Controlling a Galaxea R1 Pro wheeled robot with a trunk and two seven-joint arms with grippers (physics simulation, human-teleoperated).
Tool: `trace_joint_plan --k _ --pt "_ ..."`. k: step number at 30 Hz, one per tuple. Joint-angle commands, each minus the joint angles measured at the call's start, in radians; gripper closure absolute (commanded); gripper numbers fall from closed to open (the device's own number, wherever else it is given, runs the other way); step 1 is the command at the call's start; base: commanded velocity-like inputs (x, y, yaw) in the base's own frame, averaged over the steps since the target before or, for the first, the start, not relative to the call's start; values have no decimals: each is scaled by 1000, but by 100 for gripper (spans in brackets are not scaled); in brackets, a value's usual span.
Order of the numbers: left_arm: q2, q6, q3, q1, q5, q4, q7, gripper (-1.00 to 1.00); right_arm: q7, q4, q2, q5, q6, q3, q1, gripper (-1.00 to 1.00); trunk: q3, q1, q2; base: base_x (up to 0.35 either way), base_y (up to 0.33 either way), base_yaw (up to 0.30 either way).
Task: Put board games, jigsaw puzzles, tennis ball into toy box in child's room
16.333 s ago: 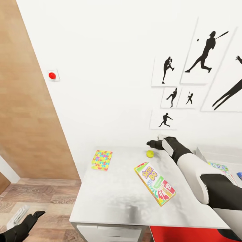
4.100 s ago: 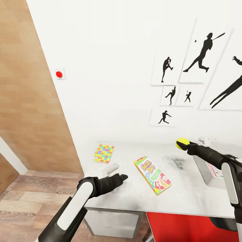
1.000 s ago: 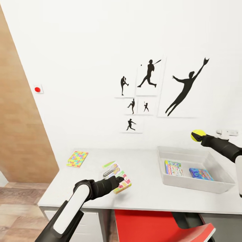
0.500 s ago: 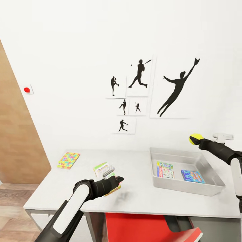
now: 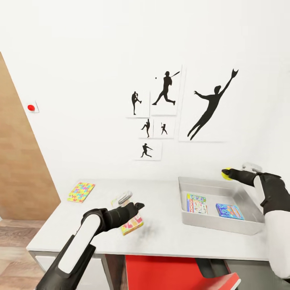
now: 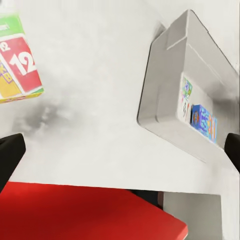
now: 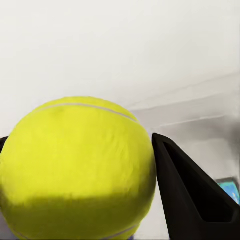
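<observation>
Delivery of the tennis ball (image 5: 226, 174) is in hand: it is clamped in the right gripper (image 5: 229, 175) above the toy box's (image 5: 219, 226) far rim. Lowering and release are needed next. The left gripper (image 6: 120, 155), spread empty, hangs beside the SKIP-BO box (image 6: 19, 60).

Bright, even light; soft shadows.

A red chair (image 5: 177, 272) under the desk, a red wall button (image 5: 31, 107).

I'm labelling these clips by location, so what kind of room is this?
Most likely a child's bedroom or playroom: baseball-player silhouette pictures hang on the white wall, and a pale desk holds a jigsaw puzzle and a grey toy box.
</observation>
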Motion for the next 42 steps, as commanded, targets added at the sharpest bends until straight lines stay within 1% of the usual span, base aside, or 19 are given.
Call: trace_joint_plan --k 1,3,5,6,7,8,9,10,11,12,14,20,23,25,27,31,38,39,42 --pt "-1 3 3 -6 10 -4 10 -100 2 48 0 18 -13 -3 -26 100 -3 1 -3 0 0 0" --pt "-6 7 11 -24 13 -8 8 -100 -16 201 -9 64 -83 -4 -100 100 -3 1 -3 0 0 0" --pt "-11 9 28 -54 30 -10 10 -100 -43 284 -20 80 -115 -5 -134 100 -3 1 -3 0 0 0" --pt "-12 14 47 -113 138 -11 29 -100 -67 341 -26 92 -145 -5 -155 100 -3 1 -3 0 0 0" --pt "-9 16 51 -149 214 -11 63 -100 -74 356 -27 96 -160 -2 -160 100 -3 1 -3 0 0 0" --pt "-6 18 53 -186 300 -12 129 -100 -81 368 -28 99 -171 -1 -162 100 -4 1 -3 0 0 0" --pt "-6 21 55 -239 417 -13 266 -100 -99 395 -28 101 -182 1 -165 100 -5 1 -3 0 0 0" --pt "-5 24 56 -291 477 -12 363 -100 -115 413 -29 102 -185 0 -165 100 -6 1 -3 0 0 0" --pt "-5 26 54 -349 534 -12 438 -100 -131 426 -29 102 -187 0 -166 100 -8 1 -3 0 0 0" --pt "-5 24 54 -418 627 -10 500 -100 -147 437 -30 103 -189 -1 -166 100 -9 1 -3 0 0 0" --pt "-2 20 53 -468 700 -11 546 -100 -158 444 -32 102 -186 -3 -168 100 -12 1 -3 0 0 0" --pt "31 16 76 -452 742 -12 563 -100 -164 447 -33 103 -180 -3 -170 100 -22 1 -3 0 0 0" --pt "51 16 90 -443 777 -12 565 -100 -164 447 -35 103 -177 -3 -172 100 -27 1 -3 0 0 0" --pt "58 17 94 -453 798 -11 566 -100 -163 447 -35 103 -176 -3 -172 100 -30 1 -3 0 0 0" --pt "59 16 94 -490 810 10 565 -100 -162 447 -34 103 -176 -3 -173 100 -33 1 -3 0 0 0" --pt "54 17 88 -524 815 37 566 -100 -152 445 -34 99 -175 -3 -173 100 -40 1 -3 0 0 0" --pt "52 18 81 -532 815 43 566 -100 -146 425 -34 96 -200 -2 -165 100 -48 1 -3 0 0 0" --pt "53 19 80 -533 815 44 566 -100 -132 398 -35 93 -234 -2 -160 100 -48 1 -3 0 0 0" --pt "52 19 80 -533 814 45 566 -100 -73 373 -36 91 -257 -2 -156 100 -49 1 -3 0 0 0"
